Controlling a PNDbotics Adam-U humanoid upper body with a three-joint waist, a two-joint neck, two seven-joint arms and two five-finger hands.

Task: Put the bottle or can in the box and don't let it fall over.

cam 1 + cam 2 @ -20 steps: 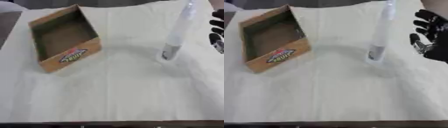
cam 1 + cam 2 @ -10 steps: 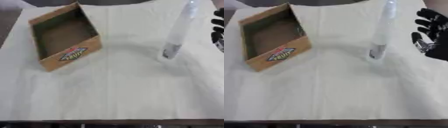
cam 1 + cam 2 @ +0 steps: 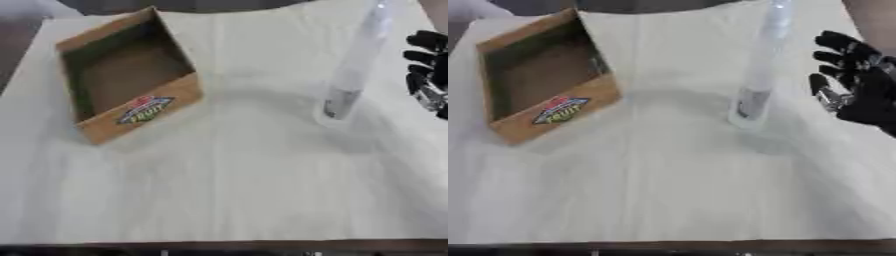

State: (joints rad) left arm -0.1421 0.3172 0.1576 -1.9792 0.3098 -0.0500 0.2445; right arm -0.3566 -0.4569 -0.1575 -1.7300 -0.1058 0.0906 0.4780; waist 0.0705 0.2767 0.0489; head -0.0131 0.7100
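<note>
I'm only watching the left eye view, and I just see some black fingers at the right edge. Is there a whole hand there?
Observer: Yes. In the right eye view the right hand shows down to the palm, fingers spread and open.
Operator: Is it holding the bottle?
Observer: No. The bottle stands upright on the white cloth, and there is a gap of cloth between it and the hand.
Operator: Is the hand holding anything else?
Observer: No, its palm is in view and nothing is in it.
Operator: Is anything in the box?
Observer: No more than you see: the box looks empty here too, off to the left of the bottle.
</note>
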